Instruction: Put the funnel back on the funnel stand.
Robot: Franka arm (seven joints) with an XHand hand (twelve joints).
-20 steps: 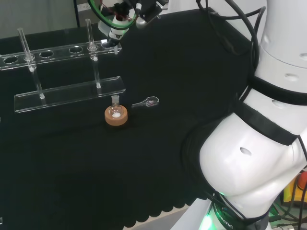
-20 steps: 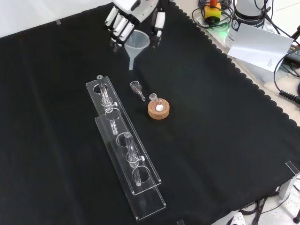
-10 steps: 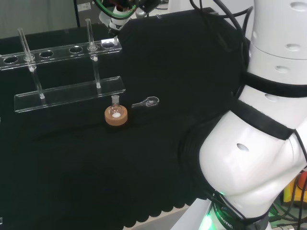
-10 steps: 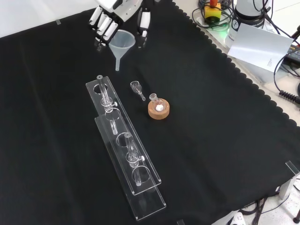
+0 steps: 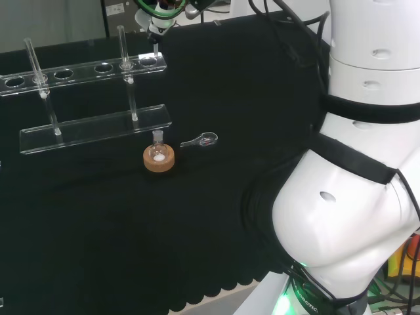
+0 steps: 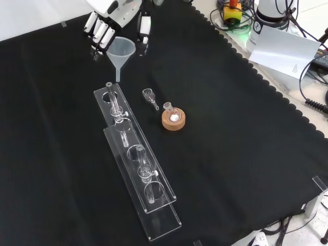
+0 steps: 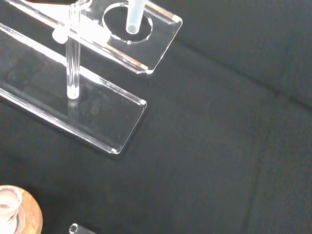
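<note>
Hand (image 6: 110,15), upper left, pinching funnel (image 6: 120,51) above stand (image 6: 134,161); could snag spout on hole rim if misaligned.

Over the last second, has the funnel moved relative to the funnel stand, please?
Yes. In the front view the funnel, held in the hand, has shifted left, so its stem now hangs nearer the end hole of the funnel stand.

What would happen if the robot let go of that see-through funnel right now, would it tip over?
Probably yes. The funnel has a wide cone above a thin stem, so it looks top-heavy and would likely topple and roll. The hand holds it just above the end hole of the clear funnel stand, with the stem not yet through. It looks like light plastic, so it might bounce rather than break.
</note>
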